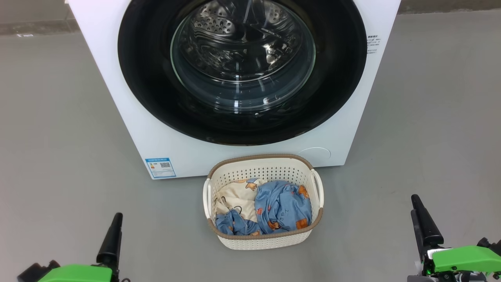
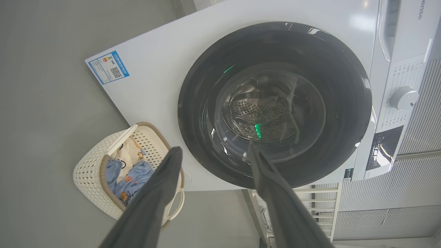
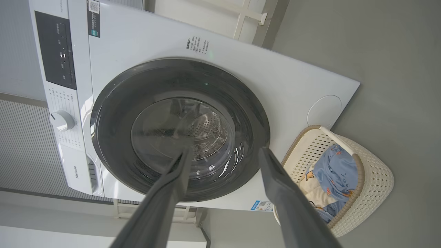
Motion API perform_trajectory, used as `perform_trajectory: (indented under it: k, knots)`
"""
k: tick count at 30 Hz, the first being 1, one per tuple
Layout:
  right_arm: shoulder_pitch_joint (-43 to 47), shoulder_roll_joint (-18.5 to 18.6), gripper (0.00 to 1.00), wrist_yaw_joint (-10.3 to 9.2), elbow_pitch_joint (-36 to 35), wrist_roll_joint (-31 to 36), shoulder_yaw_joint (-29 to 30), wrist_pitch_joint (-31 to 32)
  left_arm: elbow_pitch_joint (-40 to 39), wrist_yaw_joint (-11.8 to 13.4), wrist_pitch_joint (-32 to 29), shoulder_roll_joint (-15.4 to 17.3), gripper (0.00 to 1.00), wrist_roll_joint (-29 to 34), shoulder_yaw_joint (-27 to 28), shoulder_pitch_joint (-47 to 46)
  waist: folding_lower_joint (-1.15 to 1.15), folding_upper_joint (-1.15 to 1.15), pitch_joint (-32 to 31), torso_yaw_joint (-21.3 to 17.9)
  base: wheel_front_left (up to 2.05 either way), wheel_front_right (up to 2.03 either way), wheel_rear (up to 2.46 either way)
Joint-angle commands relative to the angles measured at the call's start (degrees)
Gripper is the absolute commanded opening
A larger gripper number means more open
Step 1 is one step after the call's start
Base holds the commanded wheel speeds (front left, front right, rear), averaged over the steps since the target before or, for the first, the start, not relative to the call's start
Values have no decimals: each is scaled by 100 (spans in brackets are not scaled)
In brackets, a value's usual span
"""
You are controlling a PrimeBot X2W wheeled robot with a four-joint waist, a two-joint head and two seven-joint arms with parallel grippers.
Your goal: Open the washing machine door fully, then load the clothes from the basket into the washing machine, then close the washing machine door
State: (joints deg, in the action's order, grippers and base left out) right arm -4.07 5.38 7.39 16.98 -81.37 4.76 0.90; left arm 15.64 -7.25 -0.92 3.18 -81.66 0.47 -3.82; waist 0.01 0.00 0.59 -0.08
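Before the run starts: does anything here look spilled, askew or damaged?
Nothing stands out. The washing machine door looks shut, the basket stands upright on the floor before it with the clothes inside, and the left gripper and right gripper hang open, touching nothing.

A smooth grey floor (image 1: 58, 137) is being shown on every side, evenly lit and matte. A pale ribbed wall panel (image 2: 396, 189) is being picked up at the back, and a white barred frame (image 3: 242, 20) is being glimpsed near it.
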Motion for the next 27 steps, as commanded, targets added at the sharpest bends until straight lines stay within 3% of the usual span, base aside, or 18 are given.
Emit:
perform_trajectory:
  k: [1,27]
  knots:
    - [-296,111,100,3,-189,138,-53,-57,-195,-11,53,160,100,184,32,-283,-1,0,2,0,0,0,0]
    - [-401,467,100,5,-469,2348,-443,-476,-271,-14,474,388,100,2418,-148,-313,-1,0,20,-4,0,0,0]
